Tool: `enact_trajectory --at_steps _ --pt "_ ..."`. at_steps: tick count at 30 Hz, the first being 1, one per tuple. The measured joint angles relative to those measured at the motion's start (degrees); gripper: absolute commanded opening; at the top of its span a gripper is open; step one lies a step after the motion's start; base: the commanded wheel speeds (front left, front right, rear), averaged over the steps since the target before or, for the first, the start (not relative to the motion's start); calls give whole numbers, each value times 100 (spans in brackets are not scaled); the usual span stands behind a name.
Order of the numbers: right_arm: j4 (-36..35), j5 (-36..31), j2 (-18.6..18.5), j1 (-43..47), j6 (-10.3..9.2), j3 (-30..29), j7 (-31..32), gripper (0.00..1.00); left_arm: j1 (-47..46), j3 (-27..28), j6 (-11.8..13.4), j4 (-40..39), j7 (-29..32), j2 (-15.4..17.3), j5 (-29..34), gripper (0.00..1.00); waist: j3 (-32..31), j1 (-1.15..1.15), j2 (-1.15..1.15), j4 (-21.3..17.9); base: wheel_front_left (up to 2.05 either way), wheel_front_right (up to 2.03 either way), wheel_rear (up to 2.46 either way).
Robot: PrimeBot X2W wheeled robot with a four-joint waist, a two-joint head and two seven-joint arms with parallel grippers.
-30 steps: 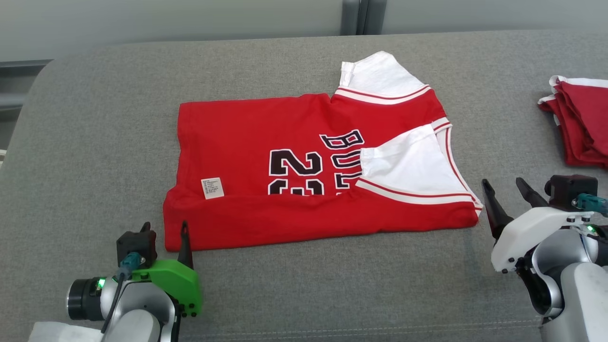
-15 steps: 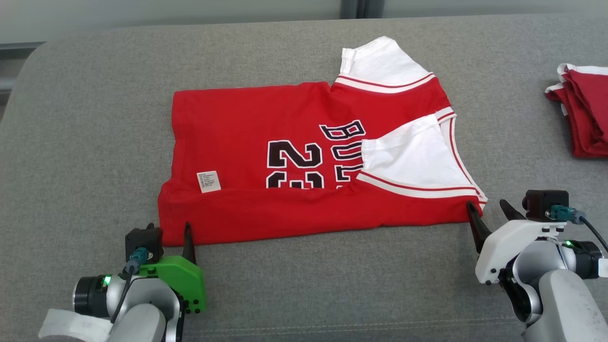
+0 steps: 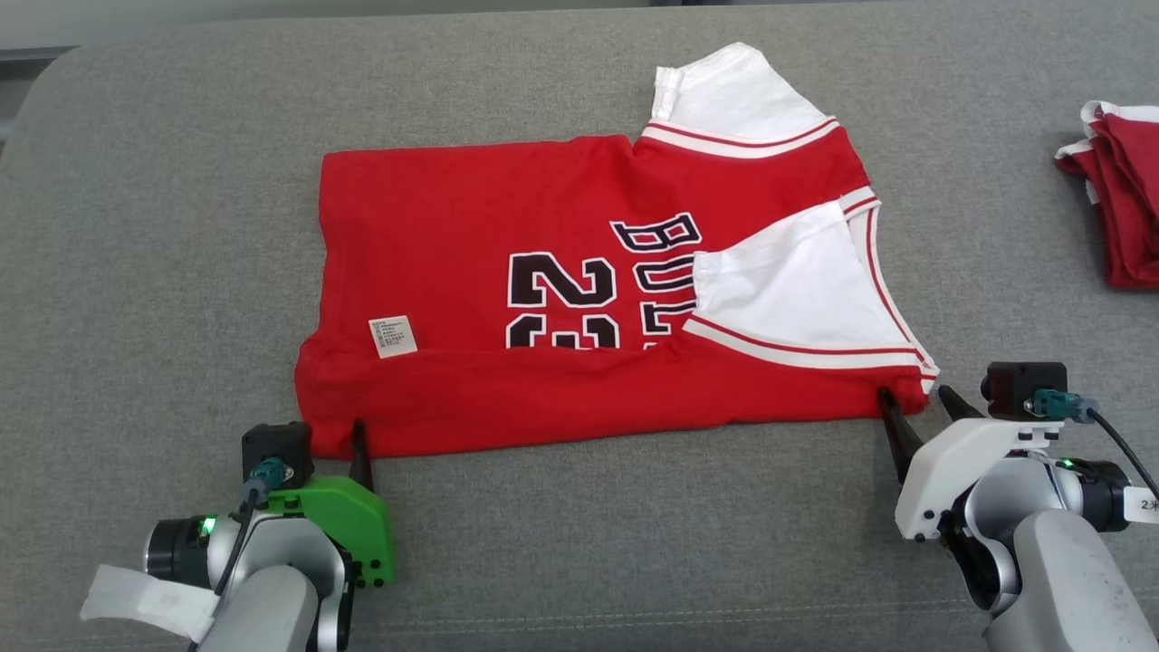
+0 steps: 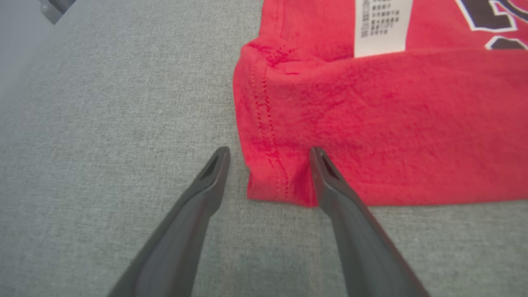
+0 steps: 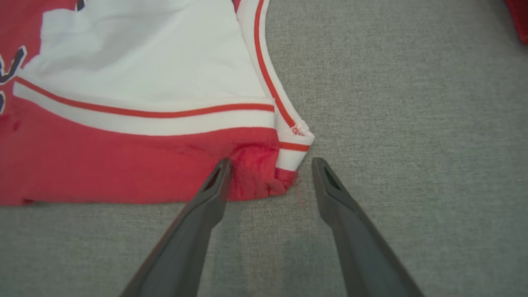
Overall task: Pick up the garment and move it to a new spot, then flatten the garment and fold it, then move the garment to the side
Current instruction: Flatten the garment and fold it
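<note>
Matt knit cloth garment (image 3: 543, 272), coarse-woven couch (image 3: 163, 226)

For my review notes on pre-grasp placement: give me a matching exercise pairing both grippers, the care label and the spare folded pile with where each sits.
1 left gripper
2 right gripper
3 care label
4 folded red pile

A open, astride the jersey's near corner below the white sleeve
B far right, apart from the jersey
C open, astride the near corner at the hem end
D lying on the jersey's red fabric

Pairs: 1-C, 2-A, 3-D, 4-B
</note>
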Motion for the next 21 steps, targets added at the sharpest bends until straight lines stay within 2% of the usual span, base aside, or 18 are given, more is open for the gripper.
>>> enact_trajectory --at_steps 1,2,3,4,5,6,7,15,21 --pt "13 -3 2 -5 -1 -8 0 85 -20 -16 -33 23 0 -4 -4 76 11 0 0 4 0 0 0" --pt "43 -3 5 -19 -1 -13 10 63 -40 -37 -59 60 2 -12 -8 50 20 0 0 8 0 0 0" --pt "70 -4 10 -28 -1 -13 37 45 -53 -46 -79 89 9 -24 -24 42 25 0 0 11 0 0 0" --pt "90 -8 16 -29 0 -15 43 42 -62 -52 -98 107 11 -35 -52 26 30 0 0 12 0 0 0" --pt "108 -18 23 -29 -1 -16 62 30 -67 -57 -115 134 10 -47 -59 0 36 0 0 12 0 0 0" --pt "121 -26 24 -30 0 -21 68 22 -73 -65 -130 156 8 -58 -70 0 40 0 0 12 0 0 0" --pt "132 -33 30 -31 2 -23 68 0 -79 -73 -135 172 1 -71 -86 0 40 0 0 12 0 0 0" --pt "137 21 57 -25 4 -81 42 0 -94 -97 -201 319 -107 -96 -163 0 -27 0 0 2 0 0 0" --pt "-308 382 67 355 4 -112 270 0 3 -179 -270 339 -110 -69 -201 0 -194 0 0 9 0 0 0"
